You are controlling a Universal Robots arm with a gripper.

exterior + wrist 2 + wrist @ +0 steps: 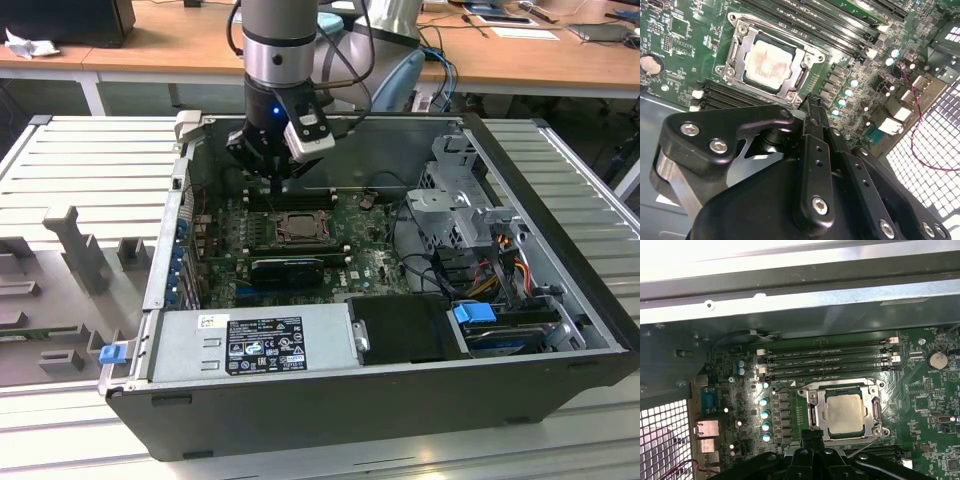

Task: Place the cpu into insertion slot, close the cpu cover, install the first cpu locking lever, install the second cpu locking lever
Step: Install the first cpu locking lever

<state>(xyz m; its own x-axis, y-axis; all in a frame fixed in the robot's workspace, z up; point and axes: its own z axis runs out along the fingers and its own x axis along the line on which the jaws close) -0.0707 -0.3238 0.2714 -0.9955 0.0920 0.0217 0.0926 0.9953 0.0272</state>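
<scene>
Silvery-beige metal, square: the cpu is seen seated in the insertion slot, whose black frame shows as a dark rim round the chip. The cpu cover is laid flat over it, and the chip's face is exposed through its square window. Socket and cover are set in the green circuit board inside an open black computer case, which is laid on a grey ribbed metal surface.

Pincer: black, hung from the arm over the board. Its fingers are brought together with nothing between them. The tip is held in the air, a little above the socket's side. In both wrist views the socket's nearest edge is partly hidden by the pincer's own black body.

A thin wire lever is seen slanting along the socket's edge near the fingers; whether it is latched cannot be told.

Around the socket:
- long black memory slots, ranked on both sides of the socket;
- a row of teal-topped capacitors, beside the socket;
- a round coin battery;
- a perforated case wall, crossed by a thin red wire;
- a long black card, just next to the socket;
- a grey power supply with labels, along the near case wall;
- a metal drive cage, at the exterior view's right.
</scene>
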